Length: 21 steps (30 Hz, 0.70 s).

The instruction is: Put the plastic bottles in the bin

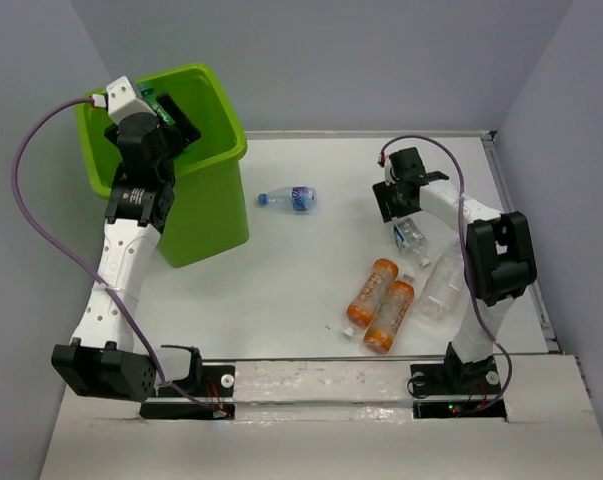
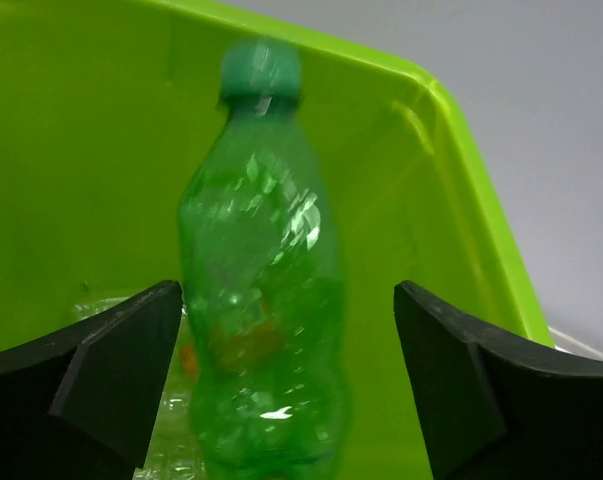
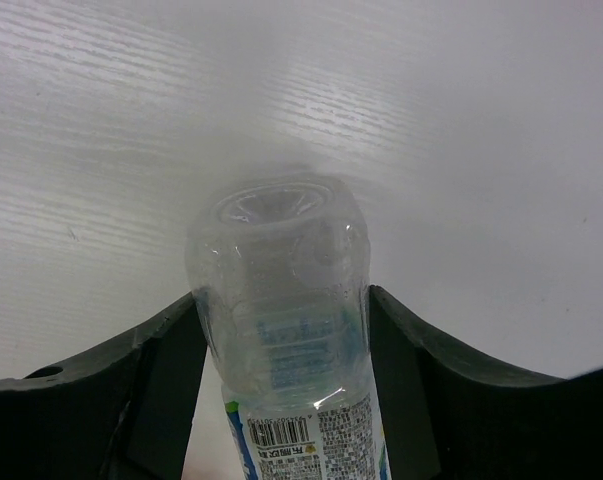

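My left gripper (image 1: 169, 118) hangs over the lime-green bin (image 1: 209, 205). In the left wrist view it (image 2: 286, 330) is open, with a green bottle (image 2: 261, 290) blurred between the fingers, cap up, a wide gap on its right, inside the bin (image 2: 71, 150). My right gripper (image 1: 401, 207) is shut on a clear labelled bottle (image 1: 412, 238) lying on the table; its fingers (image 3: 161, 380) press both sides of it (image 3: 279, 265). A blue-labelled bottle (image 1: 289, 198), two orange-drink bottles (image 1: 371, 288) (image 1: 391, 313) and a clear bottle (image 1: 442, 283) lie on the table.
Clear crumpled plastic and something orange show at the bin's bottom (image 2: 171, 440). A raised edge (image 1: 521, 230) runs along the table's right side. Grey walls stand behind and at both sides.
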Each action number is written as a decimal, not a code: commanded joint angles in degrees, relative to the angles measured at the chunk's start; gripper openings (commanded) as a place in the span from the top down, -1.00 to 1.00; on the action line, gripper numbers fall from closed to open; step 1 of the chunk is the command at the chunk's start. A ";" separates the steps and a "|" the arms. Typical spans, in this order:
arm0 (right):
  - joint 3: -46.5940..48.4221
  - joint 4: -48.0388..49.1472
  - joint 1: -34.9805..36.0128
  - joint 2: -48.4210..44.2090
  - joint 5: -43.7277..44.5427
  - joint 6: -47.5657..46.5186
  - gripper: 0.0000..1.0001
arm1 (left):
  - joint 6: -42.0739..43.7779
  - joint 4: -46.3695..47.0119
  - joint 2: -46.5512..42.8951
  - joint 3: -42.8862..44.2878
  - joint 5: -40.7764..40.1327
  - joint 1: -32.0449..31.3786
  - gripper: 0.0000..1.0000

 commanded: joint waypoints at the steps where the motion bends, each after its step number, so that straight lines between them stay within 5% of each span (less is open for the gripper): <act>1: 3.26 1.32 -0.04 -3.48 4.26 -0.70 -0.04 | -0.61 4.40 -3.41 0.38 -1.78 0.24 -0.98; 11: 6.86 7.20 0.49 -21.93 4.80 2.10 0.16 | -1.83 5.54 -11.23 2.31 10.96 -0.55 -0.98; 17: 12.65 14.32 10.04 -31.78 -2.41 8.07 0.17 | -3.33 5.37 -16.76 -2.07 21.23 -2.22 -0.98; 21: 22.12 20.30 16.29 -30.04 -8.39 12.73 0.17 | -2.55 4.93 -21.07 -8.14 32.90 -5.73 -0.98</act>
